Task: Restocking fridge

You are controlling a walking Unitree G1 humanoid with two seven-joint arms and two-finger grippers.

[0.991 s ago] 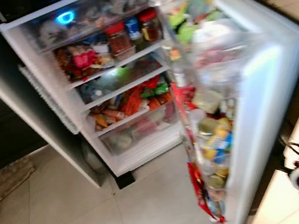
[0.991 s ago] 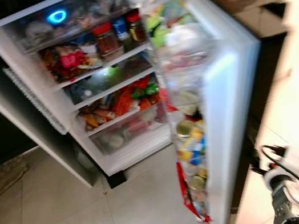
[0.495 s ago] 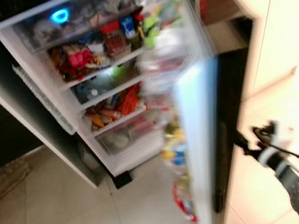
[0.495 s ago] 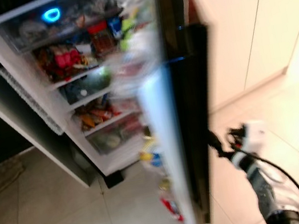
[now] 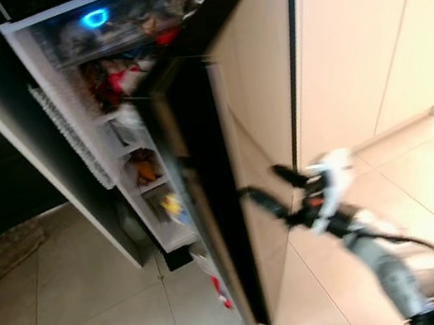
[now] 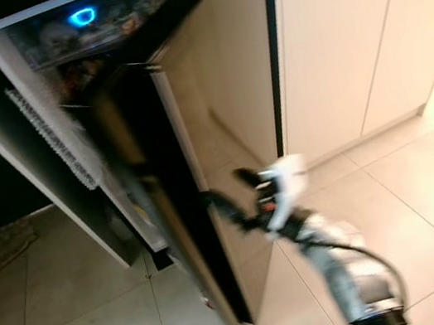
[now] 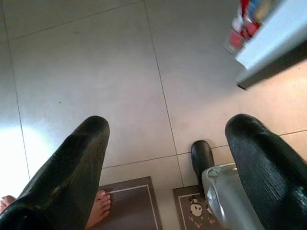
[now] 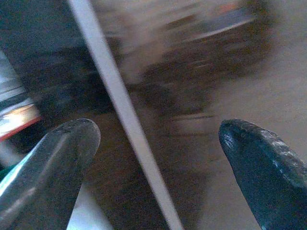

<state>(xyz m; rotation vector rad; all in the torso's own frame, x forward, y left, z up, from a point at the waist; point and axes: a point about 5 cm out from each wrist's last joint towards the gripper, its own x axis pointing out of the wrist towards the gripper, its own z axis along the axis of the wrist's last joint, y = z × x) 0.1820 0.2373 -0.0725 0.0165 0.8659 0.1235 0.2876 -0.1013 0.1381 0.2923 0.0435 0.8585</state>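
Fridge door (image 5: 264, 120) stands part-closed over the shelves (image 5: 130, 77). Right gripper (image 5: 267, 196), fingers spread, holding nothing, at door's glossy outer face near its free edge. Door's stiff, heavy w/ loaded racks, slick; prob best pushed flat at that edge. Left gripper (image 7: 168, 143) open, idle over floor.

Bright kitchen, lots of motion blur
Fridge door (image 5: 205, 190) and right end effector (image 6: 232, 200) smeared; floor beside them glares.

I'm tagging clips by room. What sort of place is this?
Most likely a home kitchen: a stocked fridge with its dark door half shut, tall cream cabinets beside it, and a tiled floor.
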